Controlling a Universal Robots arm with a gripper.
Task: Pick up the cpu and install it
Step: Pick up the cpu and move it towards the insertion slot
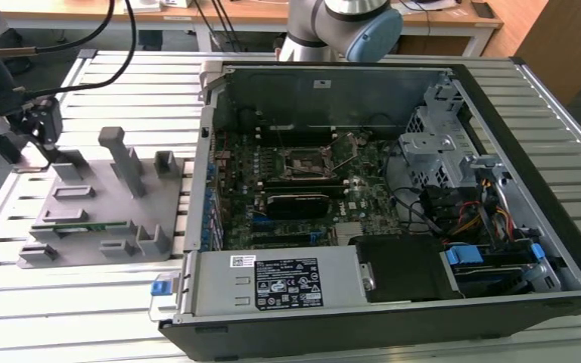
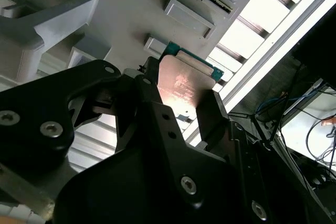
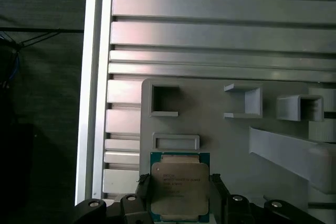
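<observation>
The cpu (image 3: pixel 179 181), a small square chip with a silver-grey top and a green rim, sits between the two black fingers of my gripper (image 3: pixel 179 195). The fingers press on its two opposite sides, so the gripper is shut on it. In the second wrist view the cpu (image 2: pixel 185 82) shines between the same gripper (image 2: pixel 184 106), just above the grey fixture (image 2: pixel 131 3). In the exterior view my gripper (image 1: pixel 57 155) hangs over the far corner of the fixture (image 1: pixel 99 215), at that view's left. The dark motherboard socket (image 1: pixel 306 161) lies inside the open computer case.
The open computer case (image 1: pixel 392 227) takes up the middle and the exterior view's right, with tall metal walls. A green memory stick (image 1: pixel 84 225) lies in the fixture, among upright grey posts (image 1: pixel 124 162). The slatted aluminium table (image 3: pixel 220 24) ends close beside the gripper.
</observation>
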